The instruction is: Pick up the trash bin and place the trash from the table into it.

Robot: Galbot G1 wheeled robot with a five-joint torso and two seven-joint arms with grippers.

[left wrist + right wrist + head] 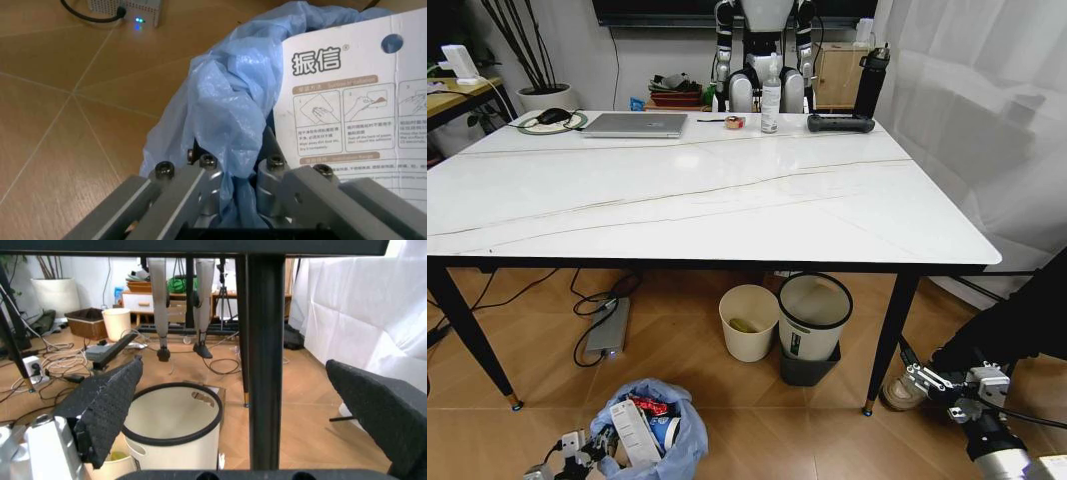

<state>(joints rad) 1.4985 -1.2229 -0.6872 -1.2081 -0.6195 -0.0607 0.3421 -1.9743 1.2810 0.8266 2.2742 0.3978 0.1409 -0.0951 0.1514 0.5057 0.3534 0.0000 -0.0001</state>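
Glossy white marble-look tabletop point(727, 200) on slim matt black legs; crinkled translucent light-blue plastic bag point(227, 100) beside a smooth printed white card packet point(347, 95); warm polished wood-look floor point(60, 115).

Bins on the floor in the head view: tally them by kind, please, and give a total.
Blue-bag-lined trash bin, holding trash, its bag pinched by the left gripper: 1
Cream plastic bin under the table: 1
Black-rimmed white bin under the table: 1
Dark grey bin holding the black-rimmed one: 1
Total: 4
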